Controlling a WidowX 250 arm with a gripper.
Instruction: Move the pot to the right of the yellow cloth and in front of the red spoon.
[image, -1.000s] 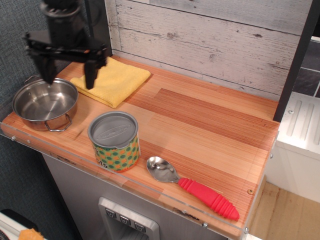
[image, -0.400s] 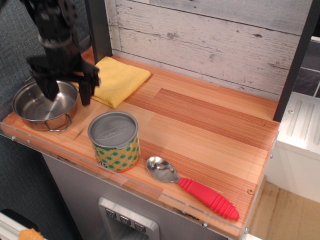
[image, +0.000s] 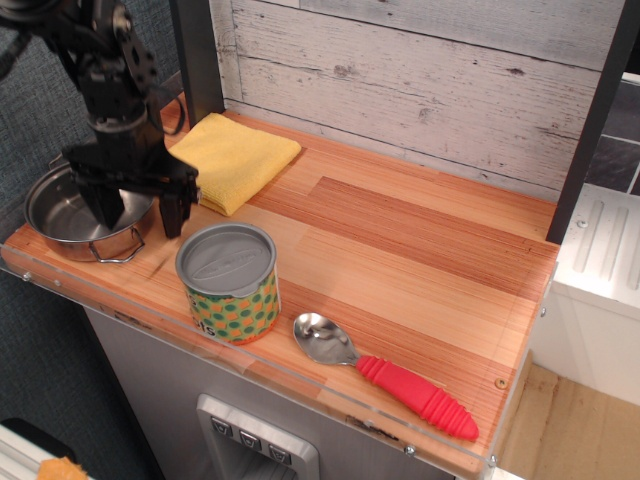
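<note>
Down at the left end of the wooden counter (image: 420, 250), the black gripper (image: 140, 212) hung low over the pot (image: 60, 212), its two fingers (image: 176, 210) spread wide apart and holding nothing. One finger reached down inside the pot's bowl, while the other stood outside the right rim, so that the rim lay between them (whether either finger touched the metal could not be told). The pot sat at the counter's front left corner, one wire loop handle facing the front edge, with the arm covering much of its right half. Just behind and to the right of it lay the yellow cloth (image: 240, 155), folded flat near the back wall. A green-and-orange patterned can (image: 228, 283) with a grey lid stood upright just right of the pot, near the front edge. Farther right along that edge lay the red spoon (image: 385, 375), its shiny bowl pointing toward the can and its ribbed handle angled away to the right.
</note>
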